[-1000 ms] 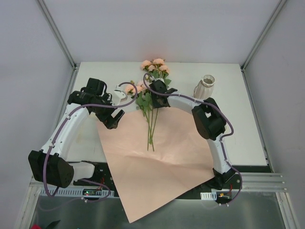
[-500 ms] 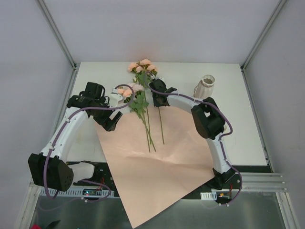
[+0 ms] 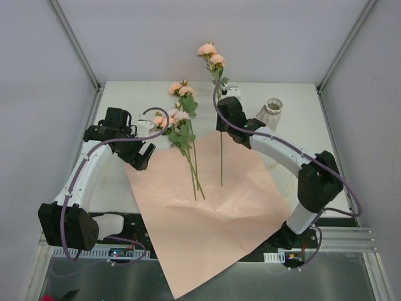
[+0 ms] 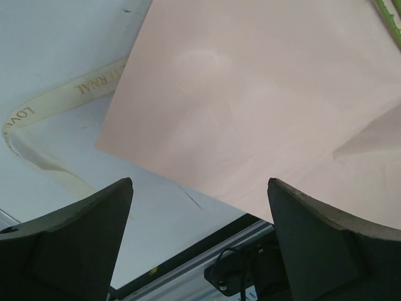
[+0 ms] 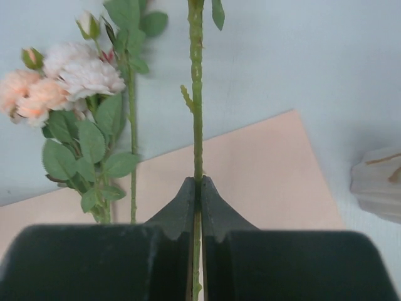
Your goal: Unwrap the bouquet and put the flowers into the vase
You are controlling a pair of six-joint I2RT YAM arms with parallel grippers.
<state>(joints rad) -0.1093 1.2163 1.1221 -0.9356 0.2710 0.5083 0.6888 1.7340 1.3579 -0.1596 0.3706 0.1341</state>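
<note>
The bouquet lies unwrapped: its pink paper (image 3: 200,207) is spread flat, and loose flowers (image 3: 178,119) lie across the sheet's far edge. My right gripper (image 3: 224,119) is shut on one rose stem (image 5: 197,94) and holds it upright above the table, blooms (image 3: 211,53) at the top, stem end hanging over the paper. The cream ribbed vase (image 3: 270,113) stands just to the right of that gripper and shows at the edge of the right wrist view (image 5: 376,185). My left gripper (image 3: 141,157) hangs open and empty over the paper's left corner (image 4: 263,94).
A cream ribbon (image 4: 56,103) lies on the white table left of the paper. The paper's near corner hangs past the table's front edge (image 3: 188,276). Grey walls with metal posts close in the table's sides.
My right gripper has shut on one stem and lifted it upright, away from the rest. The other flowers shifted left on the paper. The left gripper drew slightly left, still open.
</note>
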